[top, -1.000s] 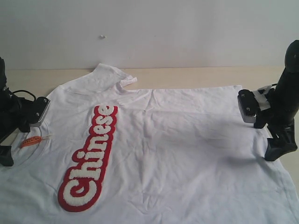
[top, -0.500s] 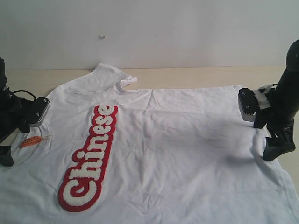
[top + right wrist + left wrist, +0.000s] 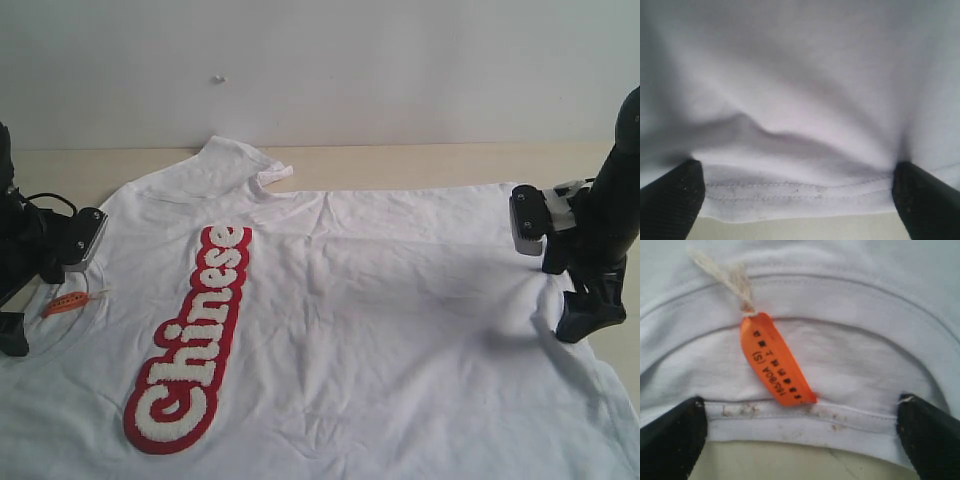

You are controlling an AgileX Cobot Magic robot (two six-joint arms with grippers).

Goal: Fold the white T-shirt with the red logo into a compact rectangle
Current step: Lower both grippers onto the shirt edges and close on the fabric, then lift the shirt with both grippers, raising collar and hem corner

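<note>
The white T-shirt (image 3: pixel 400 300) lies spread flat, front up, with its neck to the left and its hem to the right. The red logo (image 3: pixel 195 340) runs along the chest on the left half. An orange neck tag (image 3: pixel 775 362) lies inside the collar (image 3: pixel 805 422). My left gripper (image 3: pixel 800 435) is open at the neck, and the collar edge lies between its widely spread fingers (image 3: pixel 670 440). At the hem (image 3: pixel 795 192), my right gripper (image 3: pixel 797 195) stands open too, with the stitched edge between its fingers and the cloth bunched up just behind.
The shirt covers most of the beige table (image 3: pixel 400 165). A white wall (image 3: pixel 400 70) rises right behind the table. One sleeve (image 3: pixel 240 160) points toward the wall. The right arm (image 3: pixel 610 200) stands over the shirt's hem edge.
The right gripper has slid a little leftward into the hem, pushing up a fold of cloth ahead of it. The left gripper and the shirt's neck have stayed still.
</note>
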